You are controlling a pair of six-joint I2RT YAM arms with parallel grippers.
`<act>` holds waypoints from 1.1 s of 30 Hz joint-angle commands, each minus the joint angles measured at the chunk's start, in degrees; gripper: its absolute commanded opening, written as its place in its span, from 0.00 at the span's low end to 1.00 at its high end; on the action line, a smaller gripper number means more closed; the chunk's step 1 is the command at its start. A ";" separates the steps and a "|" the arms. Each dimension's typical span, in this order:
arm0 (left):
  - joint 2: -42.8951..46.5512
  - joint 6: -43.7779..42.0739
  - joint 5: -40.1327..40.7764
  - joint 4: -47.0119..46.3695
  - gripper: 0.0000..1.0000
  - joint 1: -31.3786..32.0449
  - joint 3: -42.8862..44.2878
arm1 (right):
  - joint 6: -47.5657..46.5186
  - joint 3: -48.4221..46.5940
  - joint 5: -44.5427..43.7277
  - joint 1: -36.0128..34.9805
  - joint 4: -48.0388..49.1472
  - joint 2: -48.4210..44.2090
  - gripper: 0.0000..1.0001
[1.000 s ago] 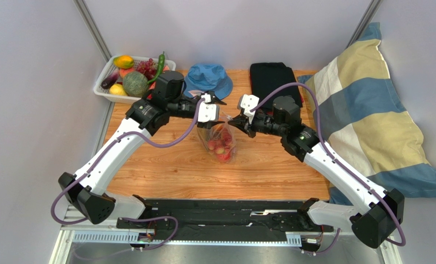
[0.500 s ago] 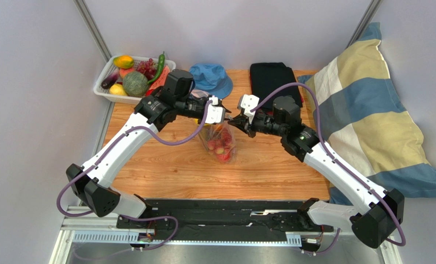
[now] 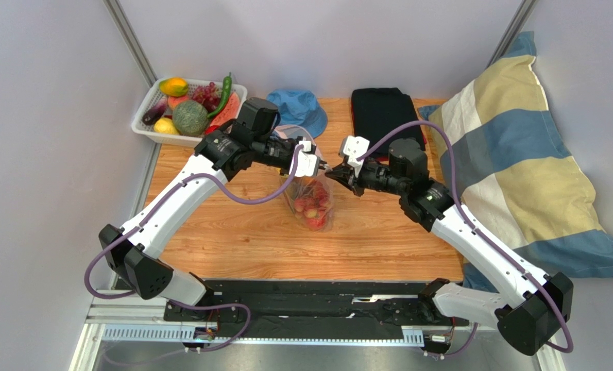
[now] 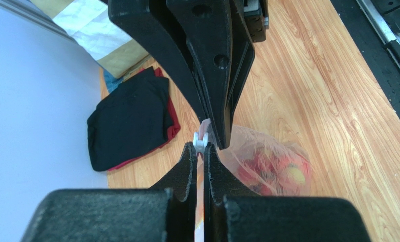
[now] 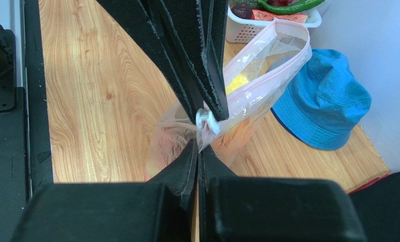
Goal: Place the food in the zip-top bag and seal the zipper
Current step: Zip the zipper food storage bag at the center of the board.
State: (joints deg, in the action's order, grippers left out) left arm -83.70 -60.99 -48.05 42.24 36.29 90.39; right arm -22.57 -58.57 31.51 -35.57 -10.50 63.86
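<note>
1. Black rail (image 3: 309,297) runs along the near edge, where both of your arms are bolted.
2. Pale wooden table (image 3: 232,239) lies beyond it, with bare boards up to the bag.
3. Near the table's middle hangs the clear zip-top bag (image 4: 293,151). The food (image 4: 267,171), red and yellow pieces, is bunched in its bottom. Whether the bag's base rests on the wood cannot be told.
4. Above the bag your two grippers meet tip to tip. Your right gripper (image 5: 199,146) is clenched on the bag's top edge. Your left gripper (image 4: 200,147) is clenched on the zipper (image 5: 283,48) at its small white slider (image 4: 200,140), touching the right fingertips.
5. Past that pinch, the right wrist view shows the pinkish strip gaping in an open loop, so the seal looks barely begun.
6. To do this step well, hold your right gripper fixed as the anchor. Draw the left one straight along the strip toward the far end. Keep the edge taut and level, and avoid pulling downward, which could tug the plastic out of the right pinch or let the slider slip free.
7. Farther back lie a blue bucket hat (image 3: 296,110) and a folded black garment (image 3: 385,110).
8. At the far left corner sits a white basket (image 3: 149,122) holding more toy produce. A striped pillow (image 3: 518,162) fills the far right.
</note>
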 commanded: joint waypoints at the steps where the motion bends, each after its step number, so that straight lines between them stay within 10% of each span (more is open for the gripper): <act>1: -1.81 -2.90 2.70 1.80 0.00 -1.40 1.28 | -1.08 0.29 2.24 0.07 4.00 -4.17 0.00; 33: -3.05 -8.18 10.78 8.74 0.00 -18.35 2.51 | 0.51 3.55 -5.84 7.88 3.47 -10.59 0.00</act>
State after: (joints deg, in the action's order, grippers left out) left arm -88.27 -66.19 -42.06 49.17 21.71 92.12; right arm -22.55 -54.65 27.75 -29.34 -10.09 56.40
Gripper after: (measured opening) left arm 0.019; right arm 0.006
